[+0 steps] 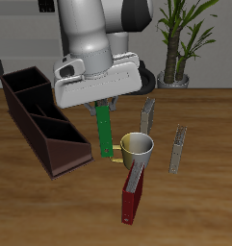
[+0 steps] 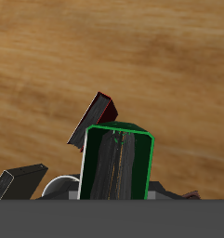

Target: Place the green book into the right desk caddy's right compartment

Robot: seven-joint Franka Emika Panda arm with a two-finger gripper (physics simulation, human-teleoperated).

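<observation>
Wooden table, potted plant [image 1: 178, 43] at upper right | gripper [image 1: 106, 108] at frame centre clamped on green book [image 1: 105, 133], hanging upright beside mug [image 1: 139, 146] | caddy [image 1: 40, 120] at left, compartments empty | book grasped; carrying and placing remain

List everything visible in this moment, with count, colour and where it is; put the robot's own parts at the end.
green book: one, bright green, upright, held between the gripper's fingers, between the caddy and the mug.
desk caddy: one, dark brown, open-topped with dividers, beside the green book.
mug: one, pale cream, next to the green book.
red book: one, dark red, upright, nearer the table's front edge than the mug.
grey books: two, slim, grey, standing past the mug, one farther back.
potted plant: one, green leaves, at the table's back.
table: one, wood-grain brown.
gripper: one, white-grey, shut on the green book.
</observation>
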